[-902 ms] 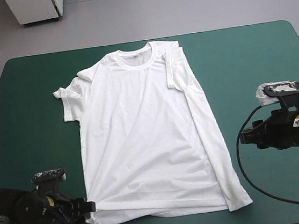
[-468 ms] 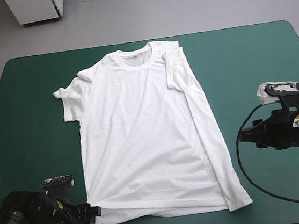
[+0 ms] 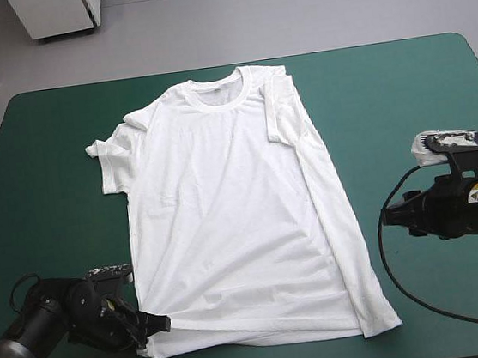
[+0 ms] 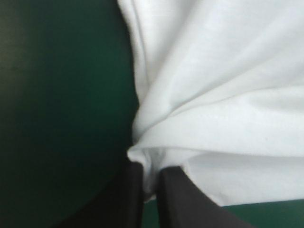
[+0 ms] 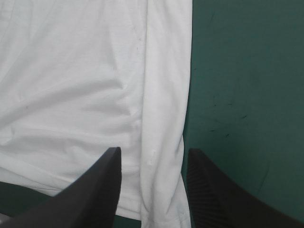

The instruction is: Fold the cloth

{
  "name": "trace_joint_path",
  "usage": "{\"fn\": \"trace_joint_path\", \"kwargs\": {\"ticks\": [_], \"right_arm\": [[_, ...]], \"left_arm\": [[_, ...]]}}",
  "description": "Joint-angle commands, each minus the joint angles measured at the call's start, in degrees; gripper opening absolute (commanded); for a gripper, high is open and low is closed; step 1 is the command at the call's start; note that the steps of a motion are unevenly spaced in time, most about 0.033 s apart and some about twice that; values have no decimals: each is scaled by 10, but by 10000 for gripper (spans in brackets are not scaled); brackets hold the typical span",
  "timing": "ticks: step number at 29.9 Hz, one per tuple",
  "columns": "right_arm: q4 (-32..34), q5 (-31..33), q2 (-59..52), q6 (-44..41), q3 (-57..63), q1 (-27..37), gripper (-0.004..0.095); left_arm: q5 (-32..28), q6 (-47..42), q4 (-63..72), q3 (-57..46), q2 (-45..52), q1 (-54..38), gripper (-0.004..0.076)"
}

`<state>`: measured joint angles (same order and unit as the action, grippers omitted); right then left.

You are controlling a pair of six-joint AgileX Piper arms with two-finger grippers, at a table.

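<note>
**At the near-left hem corner: left grasp made, right grasp pending**

Left end effector (image 4: pixel 151 172): black fingers (image 4: pixel 130 190) drawn nearly together, with a pinch of white hem bunched between them. The high view places this pinch at the near-left hem corner of the T-shirt (image 3: pixel 234 214). The cloth puckers in ridges that fan out from the grip. Whether the fingertips touch the cover cannot be told.

Right end effector (image 5: pixel 154 152): fingers stand wide apart with nothing between them. It hovers off the shirt's right edge, near but not touching, and points across at the long folded strip down that side. The near-right hem corner (image 3: pixel 385 325) lies closer to the bench's near edge than the fingertips do.

T-shirt: spread flat at the middle of the bench (image 3: pixel 418 81) on its teal-green cover. The collar (image 3: pixel 216 91) is toward the far edge and the hem toward the near edge. The left sleeve (image 3: pixel 102 151) sticks out, crumpled. The right sleeve is turned in over the shoulder.

Judgement: the step in hand is securing both hem corners ahead of the first fold, and one of the two is done.

Next move calls for:
- the right end effector to come down on the near-right corner and close over every layer of the folded strip;
- both arms then to lift evenly and carry the hem toward the collar.

Uneven lifting would likely skew the fold line.
</note>
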<state>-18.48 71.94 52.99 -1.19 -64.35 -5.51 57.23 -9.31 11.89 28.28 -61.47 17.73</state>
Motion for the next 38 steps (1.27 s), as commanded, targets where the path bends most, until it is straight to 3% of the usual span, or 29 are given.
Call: {"fn": "trace_joint_path", "kwargs": {"ticks": [1, 7, 11, 17, 20, 24, 32, 38], "right_arm": [[-15, -3, 3, 12, -13, 6, 414], [20, -3, 1, 28, 37, -34, 414], [50, -3, 1, -14, 87, -124, 404], [153, -3, 3, -129, 161, -293, 366], [144, -9, 4, -145, 200, -338, 422], [155, -43, 3, -219, 255, -358, 556], [161, -135, 3, -256, 316, -358, 553], [172, -182, 36, -277, 343, -358, 393]], "left_arm": [[-37, 16, 24, 1, -9, 1, -9], [-21, 16, 25, 1, -7, 1, -9], [-20, 16, 29, 1, -7, 1, -9], [-12, 16, 32, 1, -6, 1, -9], [-12, 16, 32, 1, -5, 1, -9], [-12, 16, 32, 1, -5, 1, -9], [-11, 19, 36, 1, -5, 1, -9], [-13, 27, 36, 1, -5, 1, -9]]}}
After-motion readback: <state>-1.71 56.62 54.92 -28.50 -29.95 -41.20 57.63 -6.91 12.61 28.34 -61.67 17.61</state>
